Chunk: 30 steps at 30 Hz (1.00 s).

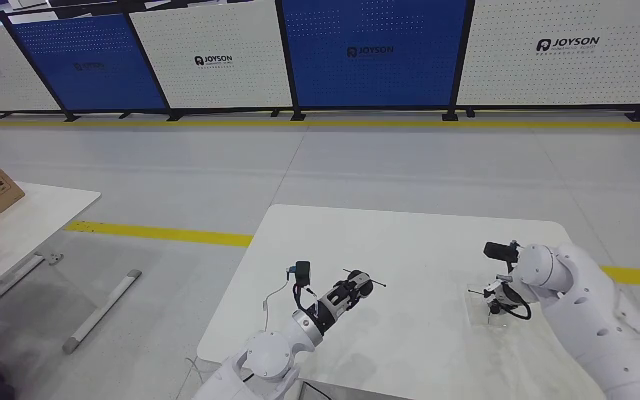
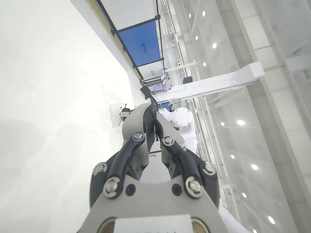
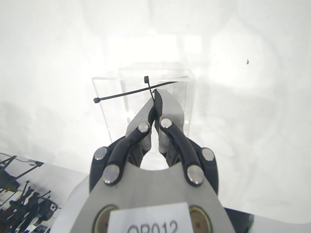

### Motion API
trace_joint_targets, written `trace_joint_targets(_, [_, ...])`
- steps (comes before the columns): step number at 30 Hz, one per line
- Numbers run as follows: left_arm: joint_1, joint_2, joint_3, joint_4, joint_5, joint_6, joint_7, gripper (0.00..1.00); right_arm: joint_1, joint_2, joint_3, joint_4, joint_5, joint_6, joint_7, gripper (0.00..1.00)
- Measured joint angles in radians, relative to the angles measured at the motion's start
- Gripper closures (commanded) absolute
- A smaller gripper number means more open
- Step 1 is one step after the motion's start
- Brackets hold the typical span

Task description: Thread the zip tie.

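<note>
Nearest the robot, the left gripper (image 2: 153,111) is clamping fully closed on a thin black plastic zip tie (image 2: 145,92), whose square head is sticking out past the fingertips above the white rectangular table (image 1: 420,240). Farther out and well apart from it, the right gripper (image 3: 155,98) is likewise pinching tight, holding a second black zip tie (image 3: 148,84) by its strap with the head pointing away, just over a small clear acrylic box (image 3: 114,122). A third black zip tie (image 3: 121,95) is lying loose across that box's rim, crossing the held strap just beyond the fingertips; whether the two are touching I cannot tell. The risk, as I am judging it, is snagging: lifting the right strap could be dragging the loose tie off the rim or tipping the light box. Either narrow strap could also be twisting between the pads, leaving tip and head misaligned for threading.
</note>
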Motion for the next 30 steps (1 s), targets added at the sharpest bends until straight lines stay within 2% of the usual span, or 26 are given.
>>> trace_joint_targets(6, [0.0,0.0,0.0,0.0,0.0,0.0,0.0,1.0,0.003,-0.001,0.005,-0.007,-0.001,-0.009,0.005,1.0])
trace_joint_targets(15, [0.0,0.0,0.0,0.0,0.0,0.0,0.0,1.0,-0.018,0.013,0.041,-0.072,-0.023,-0.007,0.02,1.0])
trace_joint_targets(22, [0.0,0.0,0.0,0.0,0.0,0.0,0.0,1.0,-0.058,0.034,0.089,-0.16,-0.054,0.014,0.028,1.0])
trace_joint_targets(30, [0.0,0.0,0.0,0.0,0.0,0.0,0.0,1.0,-0.144,0.069,0.191,-0.324,-0.097,0.058,0.02,1.0])
